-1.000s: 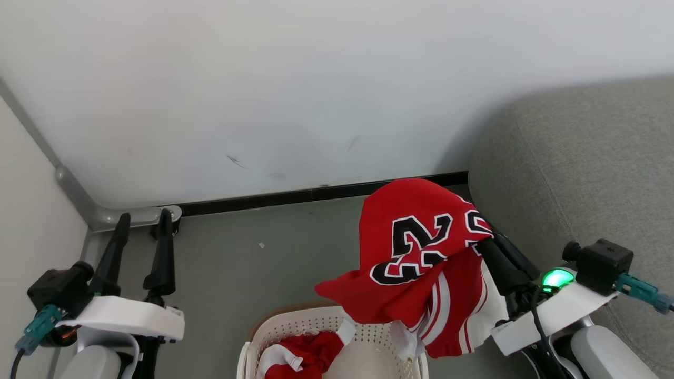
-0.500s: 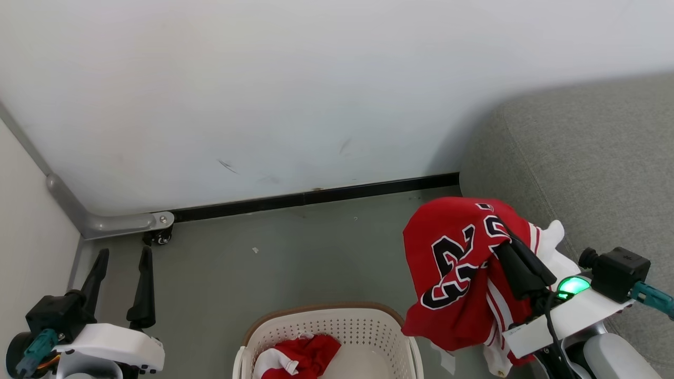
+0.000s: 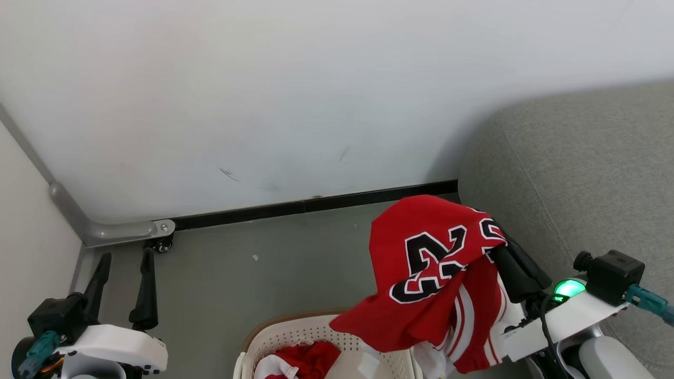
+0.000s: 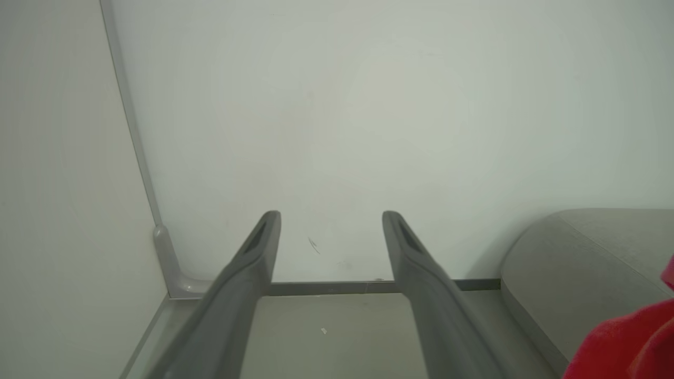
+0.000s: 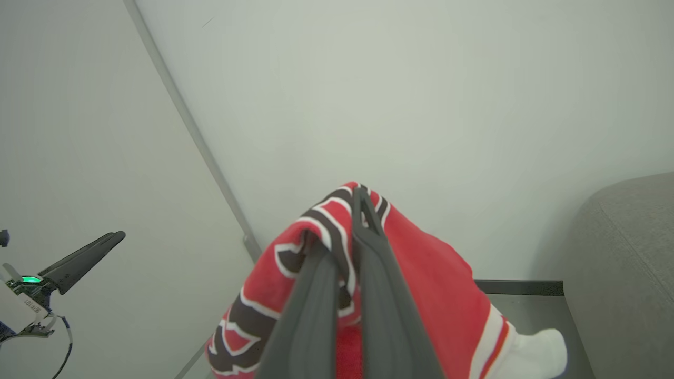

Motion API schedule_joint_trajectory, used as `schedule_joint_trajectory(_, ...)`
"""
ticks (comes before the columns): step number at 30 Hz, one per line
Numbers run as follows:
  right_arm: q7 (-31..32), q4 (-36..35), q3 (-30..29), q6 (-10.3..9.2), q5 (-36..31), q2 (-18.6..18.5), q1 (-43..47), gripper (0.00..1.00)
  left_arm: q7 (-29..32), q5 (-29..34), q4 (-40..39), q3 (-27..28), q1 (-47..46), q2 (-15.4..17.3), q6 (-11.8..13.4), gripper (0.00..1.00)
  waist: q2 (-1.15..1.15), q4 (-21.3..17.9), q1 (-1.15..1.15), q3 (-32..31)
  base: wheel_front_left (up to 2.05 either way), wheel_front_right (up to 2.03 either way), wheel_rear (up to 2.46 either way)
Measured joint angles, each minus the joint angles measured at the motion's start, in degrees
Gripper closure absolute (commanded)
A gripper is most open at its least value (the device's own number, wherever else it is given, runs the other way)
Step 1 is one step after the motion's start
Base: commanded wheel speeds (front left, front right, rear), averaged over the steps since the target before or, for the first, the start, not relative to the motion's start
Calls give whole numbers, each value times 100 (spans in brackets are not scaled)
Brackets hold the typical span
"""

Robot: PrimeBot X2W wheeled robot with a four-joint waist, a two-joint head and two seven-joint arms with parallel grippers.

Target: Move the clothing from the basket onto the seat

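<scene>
My right gripper (image 3: pixel 499 246) is shut on a red jersey (image 3: pixel 432 263) with a black white-edged "23", white panels and striped trim. The jersey hangs in the air above the right side of the cream basket (image 3: pixel 284 329) and just left of the grey seat (image 3: pixel 579 173). In the right wrist view the two fingers (image 5: pixel 342 221) pinch a fold of the jersey (image 5: pixel 437 284). A second red and white garment (image 3: pixel 300 363) lies inside the basket. At the lower left my left gripper (image 3: pixel 124 258) stands open over the floor, with nothing between its fingers (image 4: pixel 331 216).
A white wall runs across the back with a black skirting (image 3: pixel 316 202). A grey pipe bracket and a small castor (image 3: pixel 158 239) sit in the left corner. Grey floor (image 3: pixel 263 273) lies between the left gripper and the basket. The seat's rounded corner (image 4: pixel 568 252) stands at the right.
Half a second ago the jersey hung further right, by the seat; it has now swung back left over the basket's right side. The left gripper stays open, lower than a second ago.
</scene>
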Motion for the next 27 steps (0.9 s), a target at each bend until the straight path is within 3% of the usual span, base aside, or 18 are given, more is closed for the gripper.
schedule_joint_trajectory(13, 0, -70, -303, 0, -200, -9, 170, 100, 0, 199, 69, -86, 0, -84, -282, 0, 0, -241, 0, -26, 0, 0, 0)
schedule_joint_trajectory(27, 0, -382, -872, 0, -413, 74, 498, 100, 0, 390, 19, -254, -159, -254, -623, 0, 0, -748, 0, 37, 0, 0, 0)
